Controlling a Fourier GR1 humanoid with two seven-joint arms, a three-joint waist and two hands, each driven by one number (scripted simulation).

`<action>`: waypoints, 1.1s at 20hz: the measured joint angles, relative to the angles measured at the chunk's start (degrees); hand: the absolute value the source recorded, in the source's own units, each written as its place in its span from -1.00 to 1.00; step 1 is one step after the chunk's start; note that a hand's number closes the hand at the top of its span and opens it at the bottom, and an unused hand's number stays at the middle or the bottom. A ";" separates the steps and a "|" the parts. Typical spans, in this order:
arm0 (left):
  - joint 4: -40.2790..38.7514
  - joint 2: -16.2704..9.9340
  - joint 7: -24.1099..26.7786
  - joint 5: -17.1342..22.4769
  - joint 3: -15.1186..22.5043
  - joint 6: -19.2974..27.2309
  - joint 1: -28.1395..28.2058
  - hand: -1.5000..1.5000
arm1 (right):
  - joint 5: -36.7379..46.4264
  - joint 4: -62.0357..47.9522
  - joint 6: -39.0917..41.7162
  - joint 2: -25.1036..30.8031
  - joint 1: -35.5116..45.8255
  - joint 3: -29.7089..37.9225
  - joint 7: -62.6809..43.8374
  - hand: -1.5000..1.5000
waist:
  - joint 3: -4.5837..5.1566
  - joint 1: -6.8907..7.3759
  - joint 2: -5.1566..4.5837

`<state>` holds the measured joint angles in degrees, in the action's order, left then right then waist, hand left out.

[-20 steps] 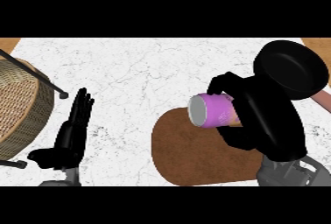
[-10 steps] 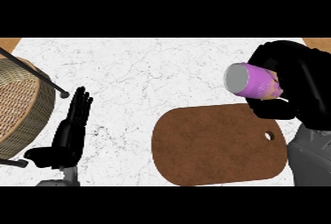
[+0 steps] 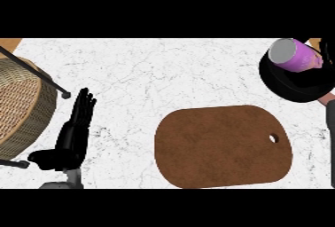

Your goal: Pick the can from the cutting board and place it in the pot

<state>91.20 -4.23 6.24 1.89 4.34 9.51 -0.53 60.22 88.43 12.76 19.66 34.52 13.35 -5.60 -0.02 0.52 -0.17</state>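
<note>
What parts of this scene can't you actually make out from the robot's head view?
- Right hand: black against the black pot, so its fingers around the purple can can't be told apart.
- Pot: cut off by the right edge; its inside is hidden.
- Wicker basket: cut off at the left edge, contents unseen.
- Left hand shows fully, resting open.

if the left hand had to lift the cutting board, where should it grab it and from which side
Best guess: the rounded left edge of the cutting board, approached from the board's left, where the open left hand rests. The board lies flat on the counter, so fingers would have to slide under that edge. Its hanging hole is on the far right side.
</note>
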 measured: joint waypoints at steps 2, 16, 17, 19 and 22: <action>-0.17 -0.33 0.87 0.48 -0.41 -0.84 0.63 0.00 | -0.32 -6.13 -2.29 2.35 2.08 1.92 2.67 1.00 | 0.01 0.18 -0.03; -0.56 0.99 0.07 -0.98 0.28 -0.23 -0.92 0.00 | -0.25 -47.87 -11.62 11.96 13.23 6.12 18.04 1.00 | -0.03 1.23 -0.45; -0.22 1.17 0.48 -1.03 0.68 -0.42 -0.16 0.00 | 0.23 -50.43 -11.93 12.63 13.85 6.16 18.27 1.00 | -0.05 1.40 -0.50; -0.69 1.17 0.69 -1.25 0.61 -0.37 -0.48 0.00 | 0.59 -54.97 -11.92 13.36 14.73 6.67 17.68 1.00 | -0.05 1.54 -0.59; -0.09 1.07 -0.27 -1.12 0.59 -0.50 -0.99 0.00 | 1.86 -60.76 -12.36 14.84 15.06 7.07 15.59 -1.00 | -0.09 1.90 -0.74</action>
<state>91.11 -3.17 5.97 0.77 4.93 9.01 -1.51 62.08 27.67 0.40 34.50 49.58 20.42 9.99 -0.11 2.42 -0.91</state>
